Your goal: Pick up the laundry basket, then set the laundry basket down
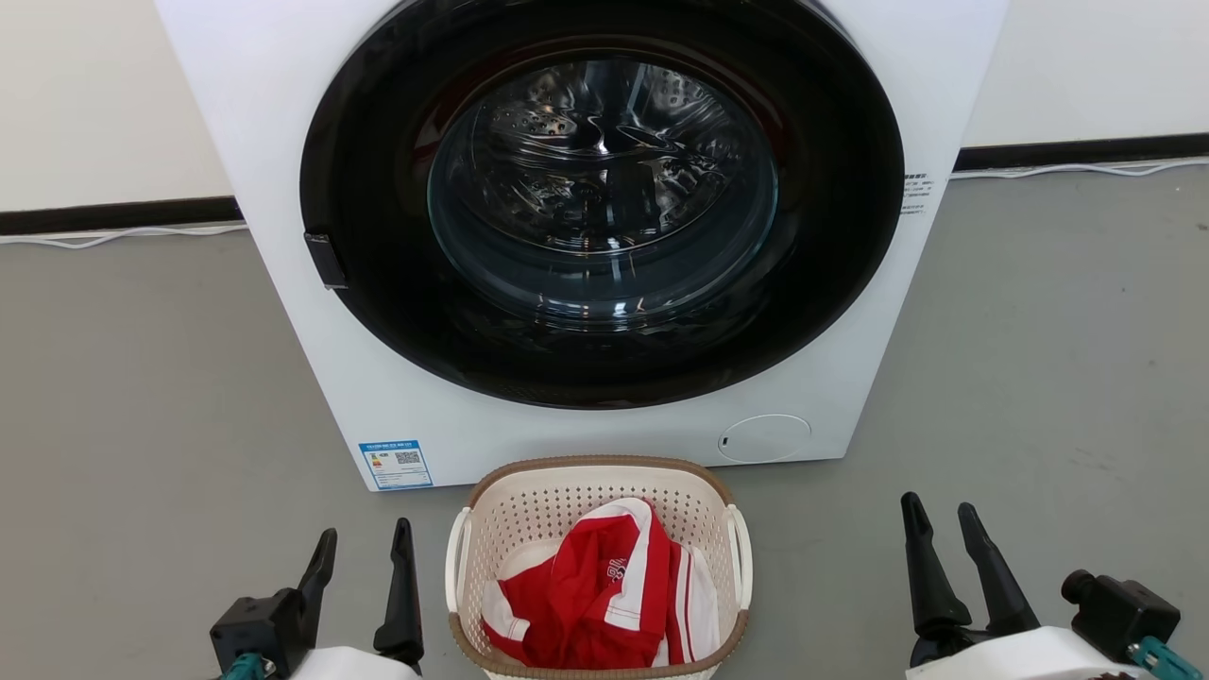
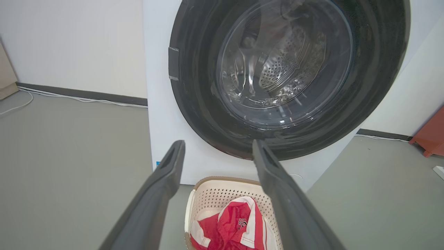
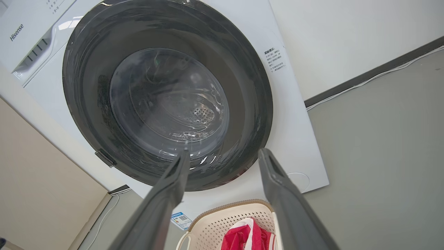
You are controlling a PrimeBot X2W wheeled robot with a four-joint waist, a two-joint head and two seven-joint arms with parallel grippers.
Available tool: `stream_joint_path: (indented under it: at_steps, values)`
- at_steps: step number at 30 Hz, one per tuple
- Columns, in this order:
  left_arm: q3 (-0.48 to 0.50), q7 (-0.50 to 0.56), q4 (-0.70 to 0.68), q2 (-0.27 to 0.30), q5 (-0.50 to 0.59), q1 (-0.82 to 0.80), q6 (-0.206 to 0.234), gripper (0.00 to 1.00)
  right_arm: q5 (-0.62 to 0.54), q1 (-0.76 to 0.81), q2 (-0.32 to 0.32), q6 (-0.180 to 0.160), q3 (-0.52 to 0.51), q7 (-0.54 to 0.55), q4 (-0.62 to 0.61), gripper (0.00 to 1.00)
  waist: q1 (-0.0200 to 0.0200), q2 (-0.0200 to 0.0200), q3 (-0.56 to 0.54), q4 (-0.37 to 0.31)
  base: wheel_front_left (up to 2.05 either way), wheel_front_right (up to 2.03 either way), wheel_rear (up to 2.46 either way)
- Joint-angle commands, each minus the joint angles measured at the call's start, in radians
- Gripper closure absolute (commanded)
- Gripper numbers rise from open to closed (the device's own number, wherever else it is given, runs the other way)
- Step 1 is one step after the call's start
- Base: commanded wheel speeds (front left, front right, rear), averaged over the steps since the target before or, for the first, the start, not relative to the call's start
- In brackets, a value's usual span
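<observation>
The laundry basket (image 1: pixel 529 510) is cream with perforated walls, a brown rim and white loop handles. It stands on the grey floor at the bottom middle of the head view, holding a red and white garment (image 1: pixel 595 586). My left gripper (image 1: pixel 364 538) is open to the basket's left, apart from it. To its right, my right gripper (image 1: pixel 940 519) is open too, farther away. The basket (image 2: pixel 222 194) shows low between the left fingers (image 2: pixel 166 180) in the left wrist view. In the right wrist view the basket (image 3: pixel 239 213) lies at the bottom edge.
A white front-loading washing machine (image 1: pixel 283 142) with a shut dark round door (image 1: pixel 604 217) stands right behind the basket. Grey floor (image 1: pixel 142 378) spreads on both sides. White cables (image 1: pixel 104 236) run along the wall base. A red object (image 2: pixel 432 133) sits at the far right of the left wrist view.
</observation>
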Motion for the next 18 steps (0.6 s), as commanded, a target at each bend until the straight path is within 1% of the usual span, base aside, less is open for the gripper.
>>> stream_joint_path:
  at_steps: [1,18]
  values:
    - [0.018,-0.017,-0.039,0.014,0.034,-0.017,0.012,0.00,-0.034,-0.015,-0.012,0.006,0.022,-0.019,-0.037,0.00,0.0000,0.0000,0.000,0.000,0.00,0.00,0.00]
    - [-0.025,-0.067,-0.078,0.030,0.234,0.009,0.057,0.00,-0.232,-0.004,-0.013,0.007,0.043,-0.069,-0.054,0.00,0.0000,0.0000,-0.001,-0.003,0.00,0.00,0.00]
